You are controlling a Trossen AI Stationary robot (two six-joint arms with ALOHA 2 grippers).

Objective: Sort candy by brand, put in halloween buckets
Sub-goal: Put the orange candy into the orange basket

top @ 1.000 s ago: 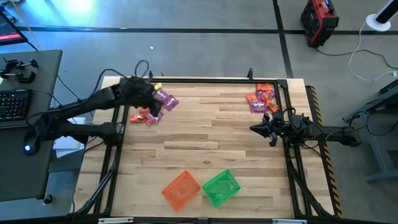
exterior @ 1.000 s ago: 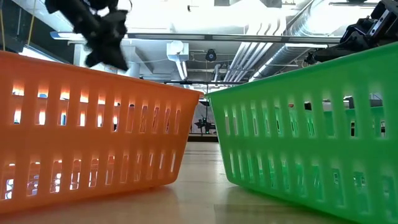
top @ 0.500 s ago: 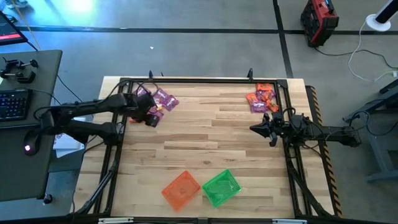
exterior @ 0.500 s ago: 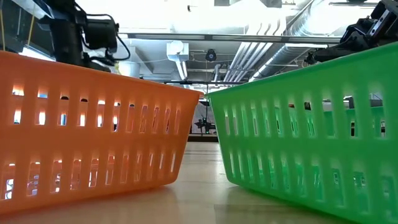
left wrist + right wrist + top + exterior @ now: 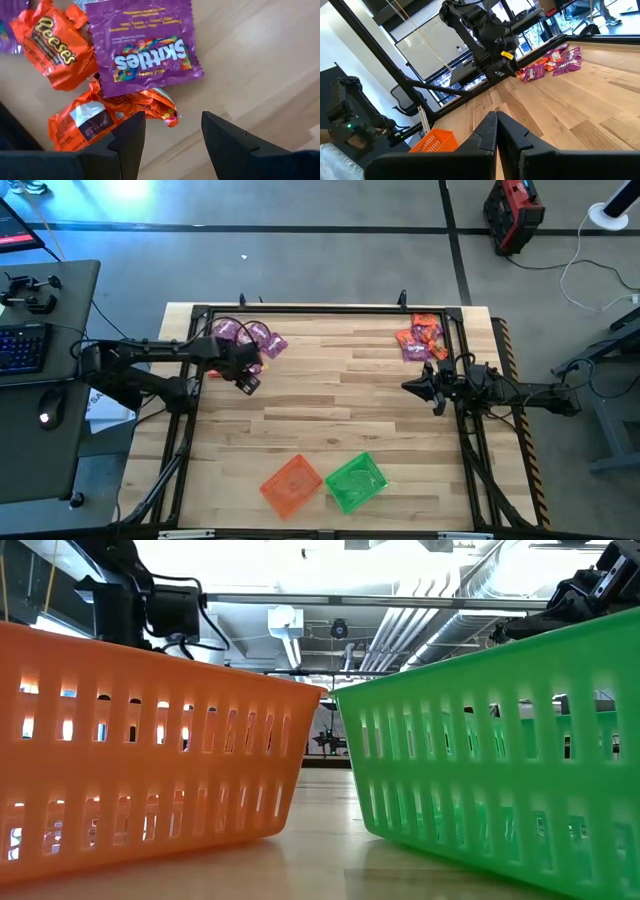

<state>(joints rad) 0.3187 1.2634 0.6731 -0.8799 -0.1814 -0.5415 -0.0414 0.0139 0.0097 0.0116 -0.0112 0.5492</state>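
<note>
At the table's far left lies a pile of candy (image 5: 250, 345): purple packets and orange ones. My left gripper (image 5: 243, 372) points down over the pile's near edge. In the left wrist view it (image 5: 172, 116) stands open above bare wood, beside a crumpled orange packet (image 5: 110, 115). Beyond that packet lie a purple Skittles packet (image 5: 145, 45) and an orange Reese's packet (image 5: 55, 45). Near the table's front edge stand the orange bucket (image 5: 292, 485) and the green bucket (image 5: 356, 481). My right gripper (image 5: 410, 387) waits level at the right, shut (image 5: 496, 125).
A second pile of orange and purple candy (image 5: 420, 338) lies at the far right corner. A black frame (image 5: 300, 310) runs along the table's far and side edges. Bare wood (image 5: 330, 400) spreads between the piles and the buckets.
My left gripper has sunk toward the far-left candy pile and tipped from a slant to pointing almost straight down. It has also drawn a little toward the near edge, uncovering purple packets at the pile's far side. The candy has stayed in place.
</note>
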